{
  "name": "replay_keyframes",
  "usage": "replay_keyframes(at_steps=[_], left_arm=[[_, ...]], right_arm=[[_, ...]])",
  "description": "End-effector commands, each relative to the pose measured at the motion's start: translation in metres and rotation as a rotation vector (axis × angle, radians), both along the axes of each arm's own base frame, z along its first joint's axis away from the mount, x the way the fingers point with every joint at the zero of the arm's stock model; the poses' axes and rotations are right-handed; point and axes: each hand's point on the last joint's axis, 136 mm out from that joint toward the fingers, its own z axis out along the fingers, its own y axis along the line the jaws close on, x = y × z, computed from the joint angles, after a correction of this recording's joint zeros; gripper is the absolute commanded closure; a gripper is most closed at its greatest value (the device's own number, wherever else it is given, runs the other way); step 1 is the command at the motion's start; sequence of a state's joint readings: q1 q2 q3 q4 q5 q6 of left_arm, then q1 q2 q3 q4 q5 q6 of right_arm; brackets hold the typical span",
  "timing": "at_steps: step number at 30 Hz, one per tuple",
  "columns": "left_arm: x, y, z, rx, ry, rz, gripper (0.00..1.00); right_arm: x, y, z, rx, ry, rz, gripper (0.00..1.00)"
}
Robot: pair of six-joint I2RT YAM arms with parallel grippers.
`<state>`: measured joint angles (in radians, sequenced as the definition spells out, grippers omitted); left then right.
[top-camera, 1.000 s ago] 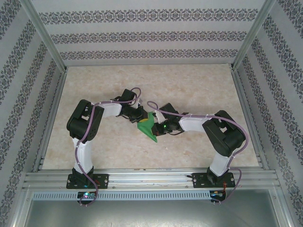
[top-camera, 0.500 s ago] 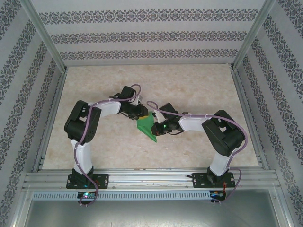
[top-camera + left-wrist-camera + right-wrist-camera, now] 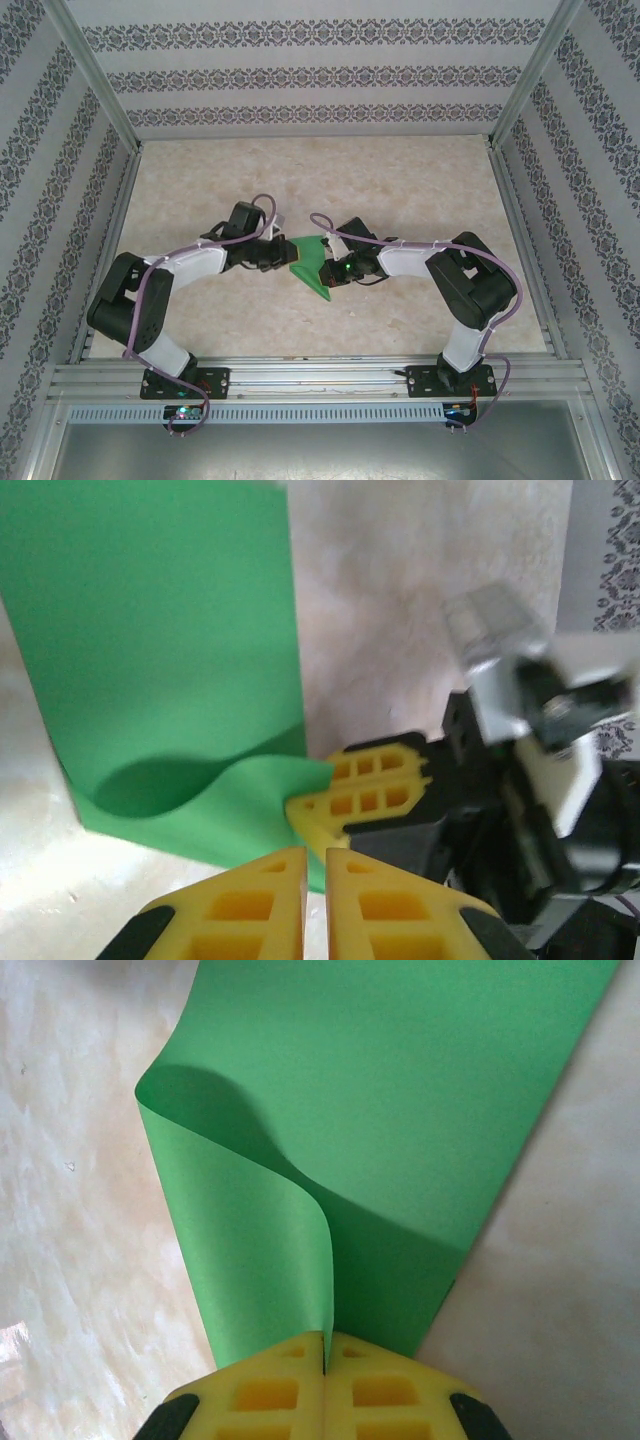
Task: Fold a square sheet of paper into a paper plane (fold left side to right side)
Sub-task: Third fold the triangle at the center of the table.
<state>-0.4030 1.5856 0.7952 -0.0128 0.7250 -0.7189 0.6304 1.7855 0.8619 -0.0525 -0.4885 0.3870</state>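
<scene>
Right gripper (image 3: 325, 1345) pinching the green sheet of paper (image 3: 400, 1110)
Curled-over edge clamped at its fingertips, the sheet lying ahead on the table (image 3: 560, 1260) — left gripper (image 3: 316, 855), fingers nearly together and empty, just short of the paper's corner.

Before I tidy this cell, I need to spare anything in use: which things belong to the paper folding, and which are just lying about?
Job: bright green curled paper sheet; right gripper pinching it; left gripper beside it.
Just there: beige marbled tabletop; patterned walls.
</scene>
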Motion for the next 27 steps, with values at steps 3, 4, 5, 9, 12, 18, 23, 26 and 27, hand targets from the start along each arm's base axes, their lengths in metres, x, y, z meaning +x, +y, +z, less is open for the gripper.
replay_keyframes(at_steps=[3, 4, 5, 9, 12, 18, 23, 26, 27], left_arm=[[0.0, -0.023, 0.01, -0.095, -0.043, -0.016, 0.86], [0.0, -0.025, 0.005, -0.096, -0.031, -0.018, 0.87], [0.0, -0.028, 0.001, -0.094, -0.02, -0.022, 0.87], [0.0, -0.039, -0.012, -0.081, 0.003, -0.043, 0.87], [-0.001, -0.042, -0.019, -0.072, 0.018, -0.045, 0.88], [-0.005, -0.037, -0.035, -0.044, 0.046, -0.029, 0.88], [-0.01, -0.032, -0.047, -0.012, 0.073, -0.024, 0.88], [-0.012, -0.03, -0.053, 0.005, 0.083, -0.023, 0.88], [-0.013, -0.029, -0.056, 0.009, 0.089, -0.022, 0.88]], right_arm=[[-0.024, -0.018, -0.031, -0.098, 0.102, 0.012, 1.0], [-0.024, -0.018, -0.031, -0.1, 0.102, 0.012, 1.0], [-0.024, -0.018, -0.031, -0.101, 0.1, 0.013, 1.0], [-0.023, -0.019, -0.032, -0.106, 0.099, 0.01, 1.0], [-0.024, -0.02, -0.033, -0.11, 0.103, 0.01, 1.0], [-0.024, -0.02, -0.034, -0.116, 0.105, 0.015, 1.0], [-0.025, -0.022, -0.036, -0.125, 0.109, 0.017, 1.0], [-0.025, -0.021, -0.036, -0.126, 0.11, 0.018, 1.0], [-0.024, -0.021, -0.036, -0.126, 0.109, 0.018, 1.0]])
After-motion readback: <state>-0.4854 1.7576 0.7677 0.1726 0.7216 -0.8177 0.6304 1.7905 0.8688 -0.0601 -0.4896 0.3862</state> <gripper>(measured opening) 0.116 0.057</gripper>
